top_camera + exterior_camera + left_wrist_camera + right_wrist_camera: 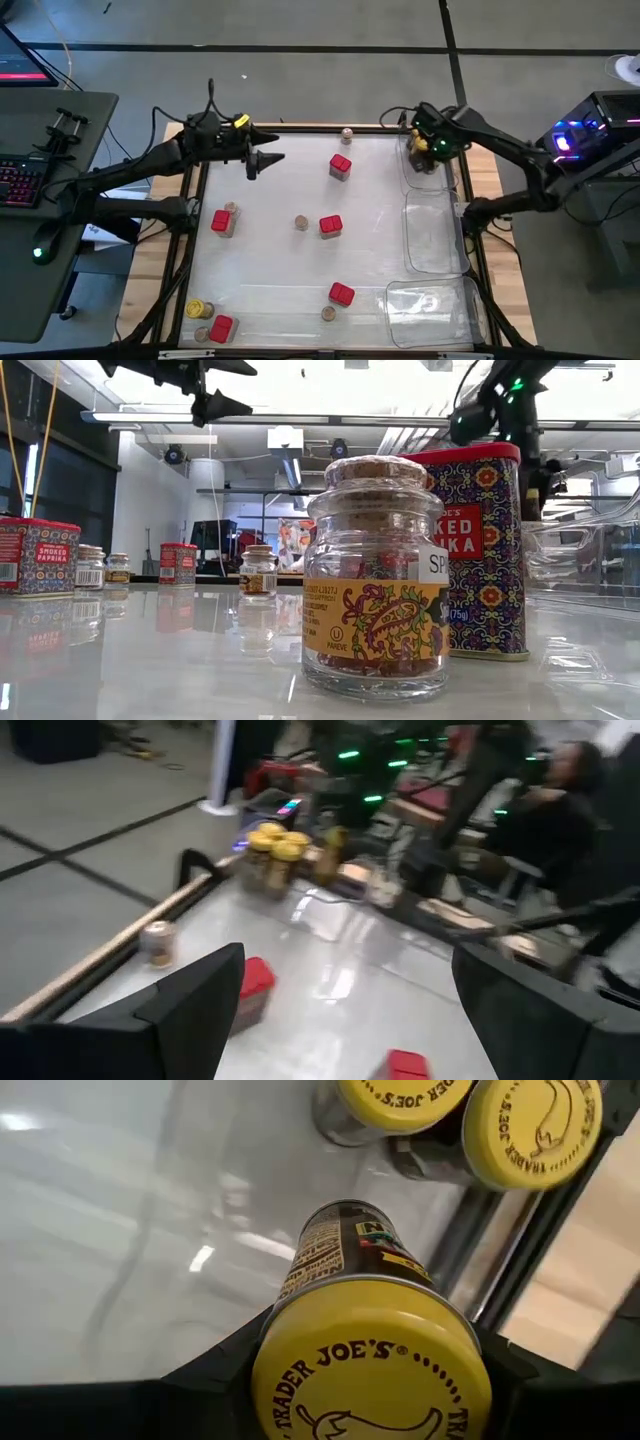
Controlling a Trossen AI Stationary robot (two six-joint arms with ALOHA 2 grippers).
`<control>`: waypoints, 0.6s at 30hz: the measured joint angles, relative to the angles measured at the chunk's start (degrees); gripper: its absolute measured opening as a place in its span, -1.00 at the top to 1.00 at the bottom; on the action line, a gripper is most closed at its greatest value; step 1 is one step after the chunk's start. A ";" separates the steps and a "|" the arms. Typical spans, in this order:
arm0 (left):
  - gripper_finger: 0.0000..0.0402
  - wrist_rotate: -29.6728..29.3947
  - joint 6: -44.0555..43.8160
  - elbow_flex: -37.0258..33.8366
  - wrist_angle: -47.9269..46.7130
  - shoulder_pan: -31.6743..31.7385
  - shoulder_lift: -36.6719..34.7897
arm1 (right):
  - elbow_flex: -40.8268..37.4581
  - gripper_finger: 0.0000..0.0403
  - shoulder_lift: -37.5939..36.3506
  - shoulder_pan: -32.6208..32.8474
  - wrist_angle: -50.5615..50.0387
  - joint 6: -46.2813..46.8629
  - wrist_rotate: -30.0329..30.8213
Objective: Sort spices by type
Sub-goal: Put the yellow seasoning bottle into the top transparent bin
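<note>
My right gripper [426, 150] is at the far end of the far clear tray [447, 172], shut on a yellow-lidded jar [370, 1365]. Two more yellow-lidded jars [400, 1098] [535, 1130] stand in the tray just beyond it. My left gripper [266, 160] hovers open above the table's far left part, touching nothing; the low view shows it high up [215, 405]. On the table stand several red tins [340, 166] [330, 226] [221, 221], several small brown-topped jars [301, 222] [347, 134], and one yellow-lidded jar [198, 309] near the near left corner. My right gripper pinches the yellow-lidded jar between its two fingers [225, 1365], one on each side of the jar's top just under the lid rim [300, 1305]. The fingers come from above. The jar's base points down at the tray floor; whether it rests there is hidden by the jar.
Two more clear trays [435, 235] [430, 305] lie along the table's right side. A raised dark frame [300, 128] edges the white table. A brown-topped jar [375, 580] and a red tin [480, 550] stand close to the near edge. A red tin and a brown-topped jar stand in the middle.
</note>
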 joint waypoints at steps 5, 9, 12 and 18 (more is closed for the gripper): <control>-0.71 3.00 -2.23 0.00 -1.26 -0.21 -2.42 | 0.00 -0.03 2.87 -1.82 1.68 -3.94 -0.68; -0.71 8.22 -5.96 -0.02 -2.26 -0.20 -5.47 | 0.00 -0.03 2.66 -2.75 1.94 -4.49 -0.86; -0.71 14.04 -8.96 -0.02 -1.46 -0.26 -8.57 | 0.00 -0.03 2.42 -3.42 2.01 -5.47 -1.79; -0.71 8.95 -9.33 -0.02 -1.68 -0.21 -13.28 | 0.00 -0.03 2.42 -5.57 1.99 -3.51 -1.89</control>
